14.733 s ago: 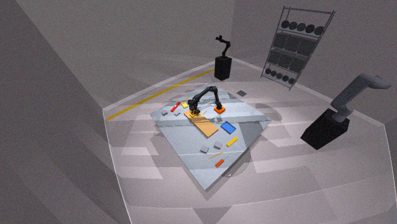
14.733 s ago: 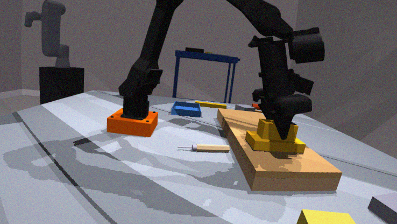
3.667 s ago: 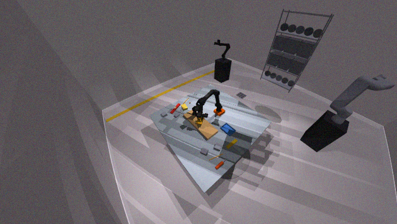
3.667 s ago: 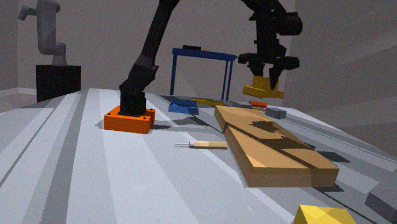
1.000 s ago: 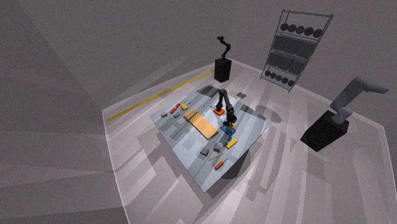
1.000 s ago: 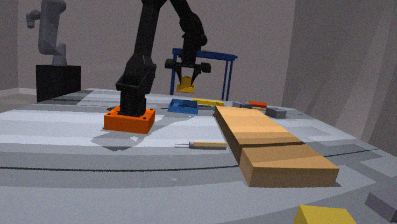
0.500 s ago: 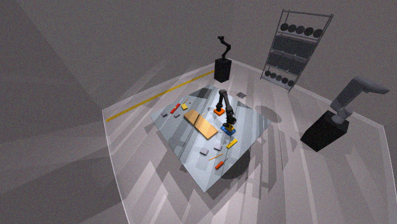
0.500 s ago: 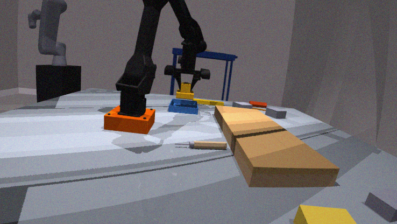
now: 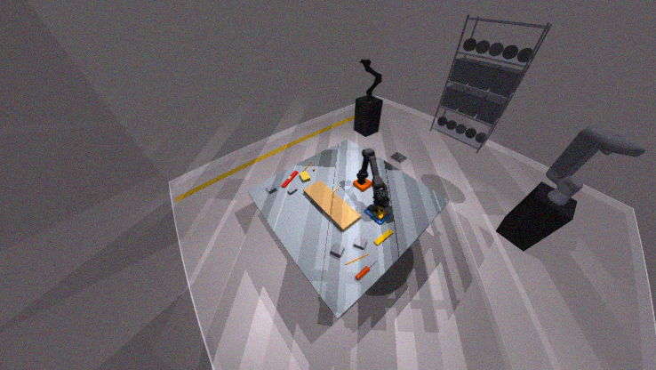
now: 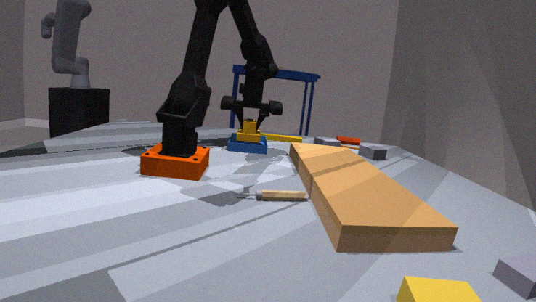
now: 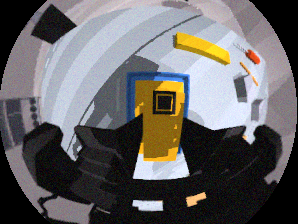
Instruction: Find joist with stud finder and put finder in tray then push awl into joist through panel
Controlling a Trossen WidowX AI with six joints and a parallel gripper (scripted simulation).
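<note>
The yellow stud finder (image 9: 379,213) (image 10: 248,136) (image 11: 162,140) is upright between the fingers of my gripper (image 10: 250,125) (image 11: 159,116), which is shut on it. Its base is within the outline of the blue tray (image 10: 248,147) (image 11: 131,95), low at rim height; whether it touches the tray floor is hidden. The awl (image 10: 283,195) lies on its side on the table, its wooden handle end near the panel and its metal tip toward the arm's base. The tan floor panel (image 9: 332,204) (image 10: 383,194) lies flat; no hole shows on its top.
A yellow bar (image 9: 383,237) (image 10: 283,137) (image 11: 202,48) lies beside the tray. Beyond it are grey blocks (image 9: 337,250) and a red-handled screwdriver (image 9: 362,272) (image 11: 253,56). The arm's orange base (image 9: 362,184) (image 10: 168,166) stands near the awl. A yellow block (image 9: 304,176) (image 10: 437,290) lies past the panel's other end.
</note>
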